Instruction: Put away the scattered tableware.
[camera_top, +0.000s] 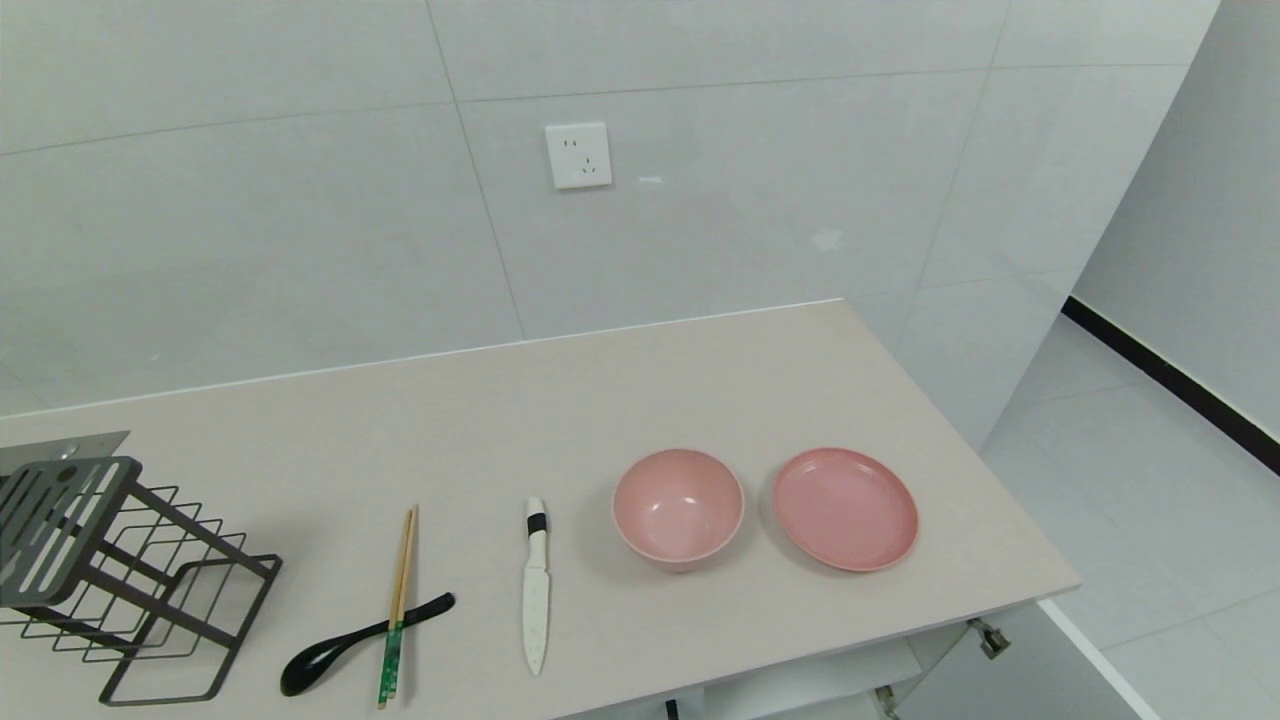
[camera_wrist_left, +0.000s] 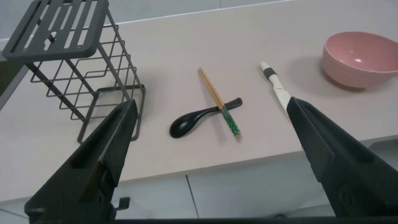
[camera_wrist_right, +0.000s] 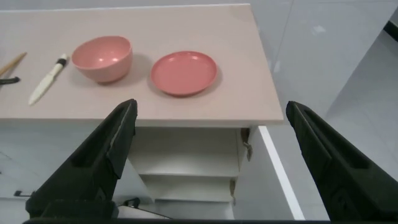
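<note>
On the beige counter lie a black spoon, a pair of chopsticks crossing its handle, a white knife, a pink bowl and a pink plate, in a row from left to right. A dark wire rack stands at the counter's left. My left gripper hangs open in front of the counter, back from the spoon and chopsticks. My right gripper is open too, held off the counter's front edge, short of the bowl and plate.
A tiled wall with a socket backs the counter. The counter ends just right of the plate, with floor beyond. Below the front edge is an open cabinet with a white door swung out.
</note>
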